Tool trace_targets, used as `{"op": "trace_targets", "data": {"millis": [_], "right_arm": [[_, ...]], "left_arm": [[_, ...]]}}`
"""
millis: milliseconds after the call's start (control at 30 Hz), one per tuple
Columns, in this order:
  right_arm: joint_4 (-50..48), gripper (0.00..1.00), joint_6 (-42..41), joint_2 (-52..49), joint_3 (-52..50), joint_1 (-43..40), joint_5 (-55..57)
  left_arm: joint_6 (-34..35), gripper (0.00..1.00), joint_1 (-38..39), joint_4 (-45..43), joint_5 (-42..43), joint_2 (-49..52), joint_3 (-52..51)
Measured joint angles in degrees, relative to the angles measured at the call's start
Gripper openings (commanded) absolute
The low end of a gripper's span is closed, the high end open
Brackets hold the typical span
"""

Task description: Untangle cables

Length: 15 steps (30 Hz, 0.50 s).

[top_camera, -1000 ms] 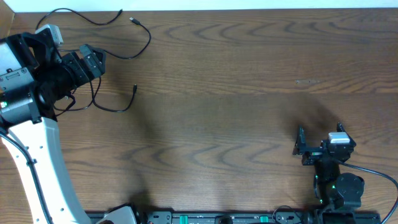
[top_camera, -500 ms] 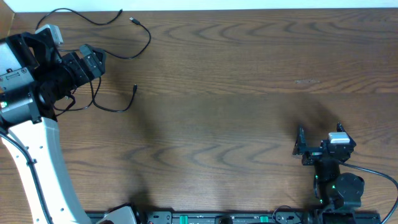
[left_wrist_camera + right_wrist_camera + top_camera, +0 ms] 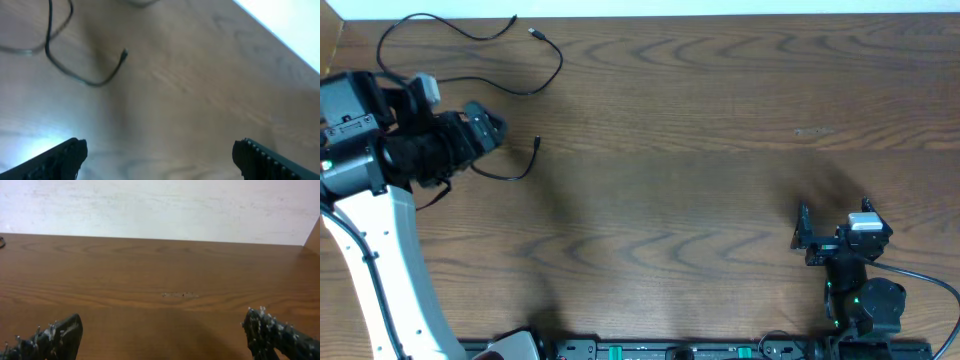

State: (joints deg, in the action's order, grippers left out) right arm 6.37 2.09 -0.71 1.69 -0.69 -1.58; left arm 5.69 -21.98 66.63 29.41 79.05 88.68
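Brown wood table [image 3: 700, 120], far-left corner: long black cable [image 3: 558, 66] lies looped; short black cable [image 3: 510, 177] lies just beside left gripper [image 3: 490, 120] — jaws spread, empty. Right gripper [image 3: 803, 237] — jaws spread, well apart from both. Cables probably light, limp, slippery; best pinched near the plug [image 3: 537, 142].

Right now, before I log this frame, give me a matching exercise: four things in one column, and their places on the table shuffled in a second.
Things
1. curving thin black cable with a small end plug
2. short hooked thin black cable
3. left claw
4. right claw

Places on the brown wooden table
A. near edge, right side
B. by the far edge, left part
C. left side, open, holding nothing
D. left side, lying flat just ahead of a claw

Pairs: 1-B; 2-D; 3-C; 4-A
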Motion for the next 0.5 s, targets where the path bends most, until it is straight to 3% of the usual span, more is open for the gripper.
{"op": "trace_targets", "data": {"millis": [233,500], "right_arm": [[0.0,0.99,0.0,0.0,0.0,0.0,0.0],[0.0,0.99,0.0,0.0,0.0,0.0,0.0]], "left_arm": [[-0.2,0.98,1.8,-0.7,-1.5,0.4,-6.2],[-0.7,0.98,10.2,-5.6,-5.4,-0.8,-13.5]]}}
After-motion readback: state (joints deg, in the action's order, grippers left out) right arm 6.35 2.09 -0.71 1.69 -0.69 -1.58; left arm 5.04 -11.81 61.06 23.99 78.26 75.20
